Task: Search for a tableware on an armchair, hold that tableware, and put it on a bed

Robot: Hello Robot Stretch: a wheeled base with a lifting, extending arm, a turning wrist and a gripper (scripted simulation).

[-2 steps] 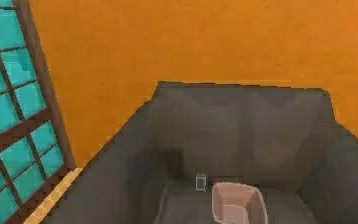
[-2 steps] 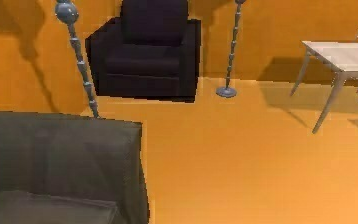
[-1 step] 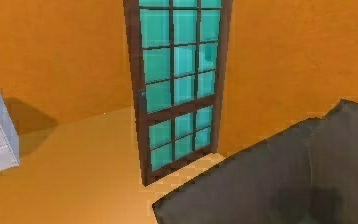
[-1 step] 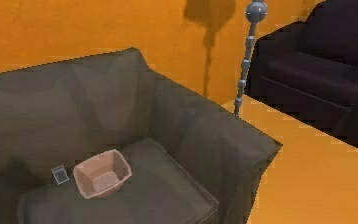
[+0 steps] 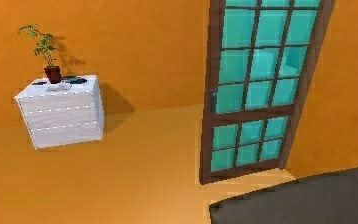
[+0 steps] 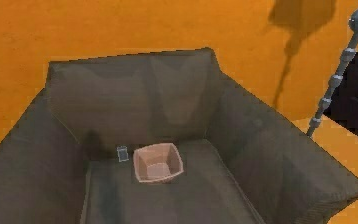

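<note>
A dark grey-brown armchair point(image 6: 167, 95) spreads across the arm side view, with a wide back and sloping arms. On its seat stands a pale pink cup-like vessel point(image 6: 156, 164) with a square open mouth. Just to its left lies a small dark flat object point(image 6: 122, 153). A corner of the same dark upholstery point(image 5: 307, 200) shows at the forward view's bottom right.
A white drawer cabinet point(image 5: 60, 112) stands by the orange wall, with a potted plant point(image 5: 45, 50) on top. A brown-framed door with teal glass panes point(image 5: 257, 85) is on the forward view's right. A grey lamp pole point(image 6: 337, 75) rises beside the armchair. Orange floor lies between.
</note>
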